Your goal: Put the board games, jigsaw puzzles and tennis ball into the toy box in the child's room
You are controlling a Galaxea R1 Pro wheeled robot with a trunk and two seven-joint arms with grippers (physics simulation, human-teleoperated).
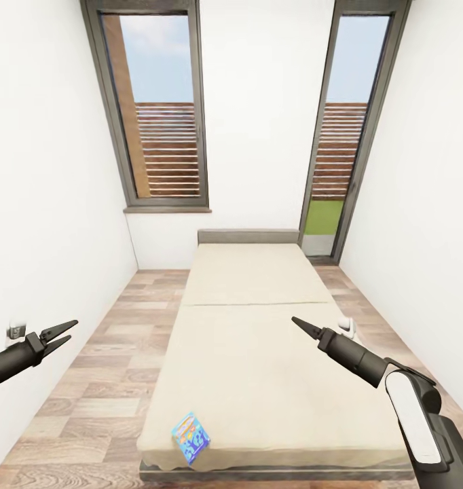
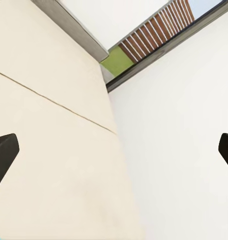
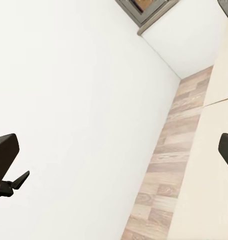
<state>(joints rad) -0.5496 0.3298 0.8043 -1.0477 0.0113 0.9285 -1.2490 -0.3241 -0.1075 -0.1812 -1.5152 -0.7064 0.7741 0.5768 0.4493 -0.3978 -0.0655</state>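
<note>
We are looking down the length of a bed [image 1: 258, 326] with a plain cream cover, standing in a narrow white-walled room with a wood-plank floor [image 1: 102, 380]. The bed is our landmark. At its far end sits a low grey headboard [image 1: 248, 236], and beyond that, a tall window [image 1: 160, 109] on the wall above the headboard's left and a tall glass door [image 1: 343, 129] to its right, both showing slatted fencing and blue sky. One board game [image 1: 191, 437], a light-blue box with an orange logo, lies on the bed near the foot edge, toward the left corner, tilted so one corner points at us. It is apart from both of our grippers. Our left gripper [image 1: 60, 333] hangs over the floor to the left of the bed, its two dark fingers spread a little apart and holding nothing. Our right gripper [image 1: 301, 324] reaches over the right half of the bed, above the cover, with its fingers also spread apart and nothing between them. In the left wrist view we see the cream cover and the white wall beyond the bed's right side.
</note>
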